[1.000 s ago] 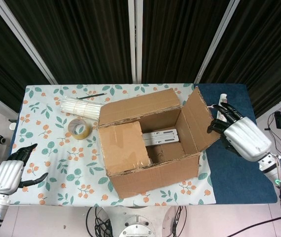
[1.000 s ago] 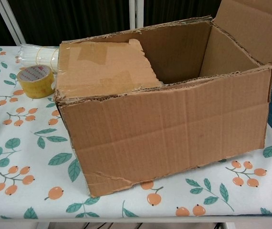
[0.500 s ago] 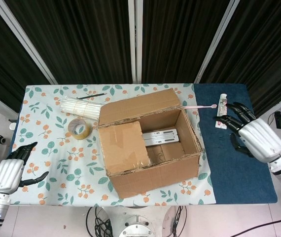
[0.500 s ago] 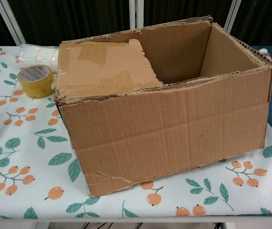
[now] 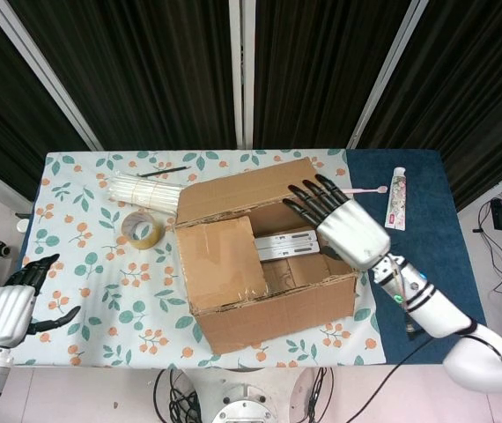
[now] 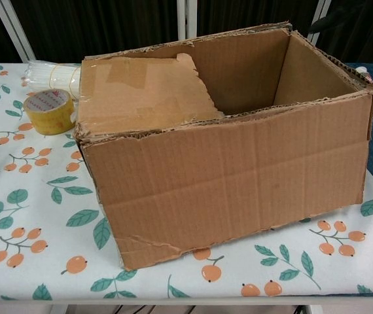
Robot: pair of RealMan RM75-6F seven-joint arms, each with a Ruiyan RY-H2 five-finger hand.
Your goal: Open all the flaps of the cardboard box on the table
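Cardboard box (image 5: 264, 256): our right hand (image 5: 343, 225) had swung from its right side to above it, fingers spread, empty; left flap (image 5: 222, 263) remained closed.

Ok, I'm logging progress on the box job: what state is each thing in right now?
cardboard box: upright, top partly open
left flap: folded over the opening
right hand: above the box, fingers spread, holding nothing
left hand: off the table's edge, holding nothing
tape roll: lying flat
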